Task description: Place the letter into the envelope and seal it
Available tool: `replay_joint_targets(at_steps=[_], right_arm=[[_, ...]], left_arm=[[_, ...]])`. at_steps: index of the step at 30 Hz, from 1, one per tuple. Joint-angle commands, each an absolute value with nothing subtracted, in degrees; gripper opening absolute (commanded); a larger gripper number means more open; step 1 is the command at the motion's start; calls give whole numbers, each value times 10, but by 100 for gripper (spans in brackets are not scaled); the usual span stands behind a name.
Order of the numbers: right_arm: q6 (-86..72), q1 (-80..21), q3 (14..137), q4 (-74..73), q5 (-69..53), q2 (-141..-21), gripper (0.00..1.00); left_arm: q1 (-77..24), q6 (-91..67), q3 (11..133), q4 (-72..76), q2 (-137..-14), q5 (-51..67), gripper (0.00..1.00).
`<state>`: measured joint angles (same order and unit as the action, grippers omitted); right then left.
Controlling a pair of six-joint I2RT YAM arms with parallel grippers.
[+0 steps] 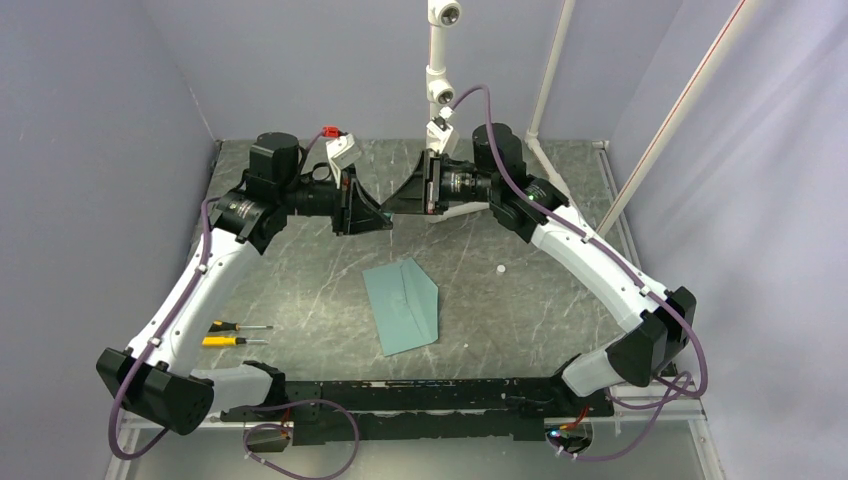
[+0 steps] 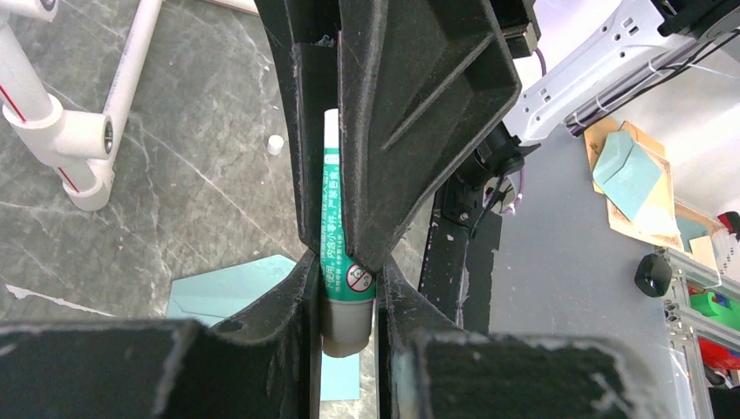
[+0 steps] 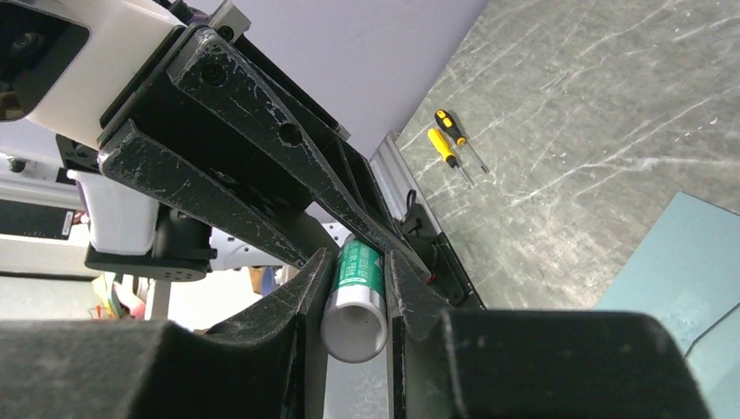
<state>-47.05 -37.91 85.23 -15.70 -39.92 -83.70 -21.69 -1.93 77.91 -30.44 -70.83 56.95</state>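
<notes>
The teal envelope [image 1: 402, 305] lies flat on the table's middle, its pointed side to the right; parts of it show in the left wrist view [image 2: 227, 292] and the right wrist view [image 3: 689, 271]. The letter is not in view. My left gripper [image 1: 380, 215] and right gripper [image 1: 398, 202] meet tip to tip above the back of the table. Both are shut on one green glue stick. In the left wrist view my left gripper [image 2: 347, 297] clamps the glue stick [image 2: 342, 253] near its grey end. In the right wrist view my right gripper [image 3: 356, 305] clamps the glue stick [image 3: 358, 292] near its white end.
One yellow-handled and one mostly black-handled screwdriver lie at the front left, also in the right wrist view [image 3: 452, 140]. A small white cap [image 1: 500, 268] lies right of the envelope, also in the left wrist view [image 2: 276, 144]. A white pipe stand [image 1: 438, 90] rises at the back.
</notes>
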Motion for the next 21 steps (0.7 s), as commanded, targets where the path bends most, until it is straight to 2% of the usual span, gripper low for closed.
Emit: replay_joint_targets(at_steps=[1,3,4,6,8,11,15,21], right_arm=[[-462,-399,877,-160,-395,-829,18],[-459,-401,874,-163,-383,-824,9],[-458,-402,872,-161,-376,-821,5],[-456,-403,861,-148,-364,-809,0],[-451,-403,843,-129,-340,-791,0],[-428,-403,825,-132,-281,-770,0],[-381,-403,800,-156,-198,-743,0],[-293,-414,727,-147,-70,-704,0]], left_arm=[[-219,-7,804,-306,-698,585,2],[-219,-7,804,-313,-693,573,6],[-219,-7,804,-319,-690,566,14],[-219,-7,805,-327,-684,551,38],[-219,-7,800,-326,-675,544,58],[-219,-7,771,-305,-646,540,75],[-219,-7,735,-291,-589,520,81],[-219,-66,686,-296,-537,415,77]])
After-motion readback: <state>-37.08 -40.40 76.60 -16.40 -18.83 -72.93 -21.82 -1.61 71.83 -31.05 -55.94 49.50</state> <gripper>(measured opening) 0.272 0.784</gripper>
